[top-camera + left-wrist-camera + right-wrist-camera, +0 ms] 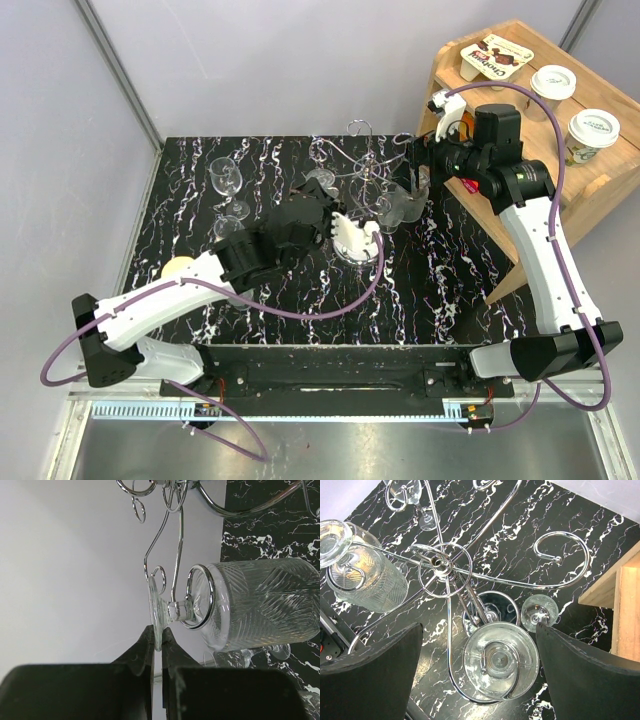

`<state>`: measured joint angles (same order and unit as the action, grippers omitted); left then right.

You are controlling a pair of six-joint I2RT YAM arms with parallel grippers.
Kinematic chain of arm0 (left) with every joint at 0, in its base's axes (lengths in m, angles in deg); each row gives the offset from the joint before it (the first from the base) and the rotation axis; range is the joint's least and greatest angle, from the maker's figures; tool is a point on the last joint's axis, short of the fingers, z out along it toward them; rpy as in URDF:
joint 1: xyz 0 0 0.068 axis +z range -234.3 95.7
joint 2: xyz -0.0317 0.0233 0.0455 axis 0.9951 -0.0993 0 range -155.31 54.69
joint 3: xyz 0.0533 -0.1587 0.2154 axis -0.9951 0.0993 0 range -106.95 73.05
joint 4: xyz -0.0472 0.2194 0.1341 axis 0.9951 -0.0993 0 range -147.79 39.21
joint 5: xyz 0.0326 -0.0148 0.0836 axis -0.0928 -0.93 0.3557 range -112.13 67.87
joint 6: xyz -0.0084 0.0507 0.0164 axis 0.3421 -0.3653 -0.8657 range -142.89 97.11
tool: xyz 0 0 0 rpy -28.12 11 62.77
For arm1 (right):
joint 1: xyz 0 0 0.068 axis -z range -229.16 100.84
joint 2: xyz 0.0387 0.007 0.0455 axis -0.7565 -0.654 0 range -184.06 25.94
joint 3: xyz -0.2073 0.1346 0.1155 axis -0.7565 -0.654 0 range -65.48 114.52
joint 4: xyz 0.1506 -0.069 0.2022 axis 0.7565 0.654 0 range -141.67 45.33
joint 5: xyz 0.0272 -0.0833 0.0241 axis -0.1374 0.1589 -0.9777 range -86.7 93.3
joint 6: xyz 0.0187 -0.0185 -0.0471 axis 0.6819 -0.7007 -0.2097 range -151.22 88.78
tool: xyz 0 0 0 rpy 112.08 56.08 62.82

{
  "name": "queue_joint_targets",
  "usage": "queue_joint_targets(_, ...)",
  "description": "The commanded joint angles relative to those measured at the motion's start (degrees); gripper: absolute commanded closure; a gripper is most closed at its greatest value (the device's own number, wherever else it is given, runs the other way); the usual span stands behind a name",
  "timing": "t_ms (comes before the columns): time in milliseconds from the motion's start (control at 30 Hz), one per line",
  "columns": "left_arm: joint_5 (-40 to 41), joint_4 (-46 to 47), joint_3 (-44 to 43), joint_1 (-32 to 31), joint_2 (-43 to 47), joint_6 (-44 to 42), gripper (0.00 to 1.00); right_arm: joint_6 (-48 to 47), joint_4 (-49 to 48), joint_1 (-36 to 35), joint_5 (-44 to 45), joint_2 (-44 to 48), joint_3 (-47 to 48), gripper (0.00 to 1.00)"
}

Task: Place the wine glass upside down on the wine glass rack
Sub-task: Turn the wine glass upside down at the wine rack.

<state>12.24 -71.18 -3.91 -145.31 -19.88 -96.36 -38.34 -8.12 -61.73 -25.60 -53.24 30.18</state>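
Hanging is judged to be the step in hand, and near its end.

Left wrist view: the left gripper (161, 641) is closed on the wine glass (260, 605), a cut-pattern one. The rim of its foot is pinched edge-on between the two pads. The stem is threaded through a curled arm of the wine glass rack (177, 555), with the foot on one side of the curl and the bowl on the other. A small gap shows between foot and wire, so the foot is judged not yet seated. For the next move, the glass is to be eased along until the foot is borne by the curl. The jaws are then to be parted and drawn straight back, so that the foot is not dragged off the wire.

Right wrist view: the right gripper (479, 628) is held above the rack, looking down on its hub. Its jaws are spread fully wide and nothing is held. A second glass (501, 661) hangs directly beneath. The wine glass is seen at the left edge.

Top external view: the left arm (170, 300) is stretched high above the marbled table (200, 290), its wrist at the rack's near side. The right arm (540, 240) is raised and folded in beside the wooden shelf (600, 190). The wine glass can be picked out by the left gripper's fingers.
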Motion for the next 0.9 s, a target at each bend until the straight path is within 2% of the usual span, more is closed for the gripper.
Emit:
queue_joint_targets(0,2.28,5.35,-0.55,-0.95,3.2,0.96,1.0,0.43,-1.89,0.54,-1.42,1.04,0.76,0.01)
queue_joint_targets(367,1.67,5.27,1.65,-2.27,1.97,2.89,1.0,0.35,-1.28,0.54,-1.68,0.69,1.29,0.01)
queue_joint_targets(867,1.67,6.68,-0.9,-3.15,0.04,2.45,1.0,0.35,-1.36,0.54,-2.74,0.43,1.02,0.01)
